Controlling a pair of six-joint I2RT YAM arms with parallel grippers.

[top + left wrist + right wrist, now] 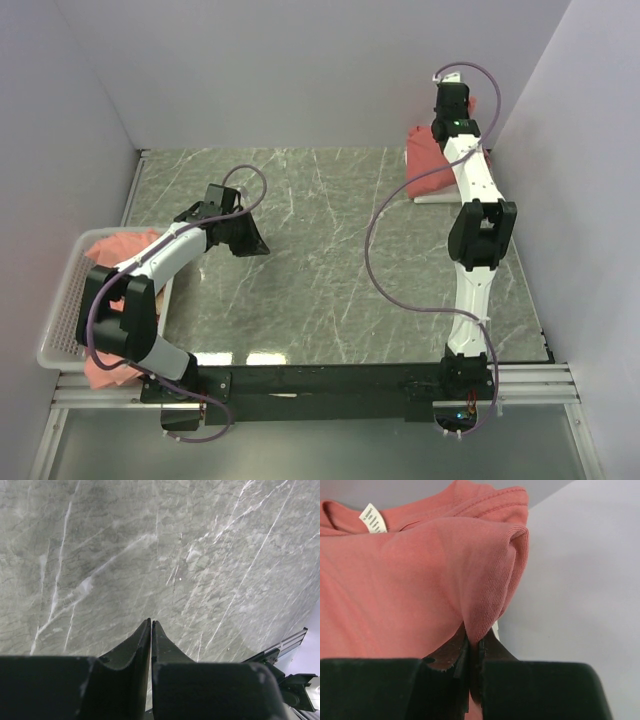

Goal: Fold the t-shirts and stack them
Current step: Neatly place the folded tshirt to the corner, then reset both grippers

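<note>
– Right gripper [472, 639] fingers fill the near view. What's between them?
– They're pinched tight on a fold of a salmon t-shirt [405, 585], with its white neck label [372, 518] showing. That shirt sits at the far right corner of the table [330, 260].
– And the left gripper [151, 624]?
– Its jaws are closed on nothing, over bare marble left of centre.
– Any other shirts?
– Crumpled shirts [125, 243], also salmon, lie in the white basket [62, 300] at the left edge.
</note>
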